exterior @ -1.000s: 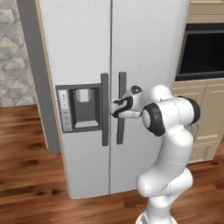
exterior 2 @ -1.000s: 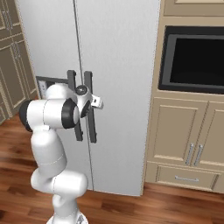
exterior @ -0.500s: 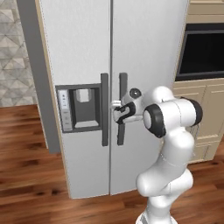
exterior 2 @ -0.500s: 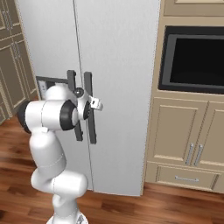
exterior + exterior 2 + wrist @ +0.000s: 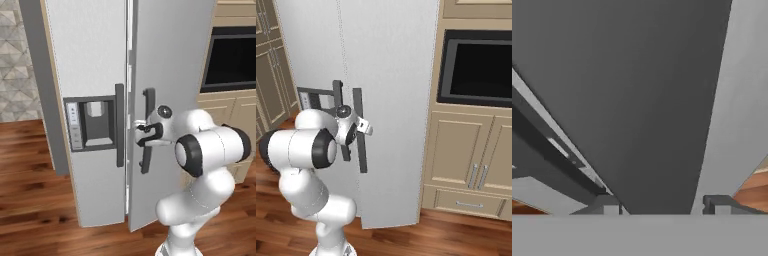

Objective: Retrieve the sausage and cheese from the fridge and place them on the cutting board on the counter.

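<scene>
Here the fridge (image 5: 100,75) is the biggest thing, tall and light grey, its right door (image 5: 170,75) swung slightly ajar from the left one. On the left door sits the recessed water dispenser (image 5: 92,122). Beside the fridge to the right stand beige cabinets (image 5: 471,165) under a dark oven (image 5: 478,70). The gripper (image 5: 141,135) is clamped around the right door's dark handle (image 5: 147,100), one fingertip (image 5: 607,205) on each side.
</scene>
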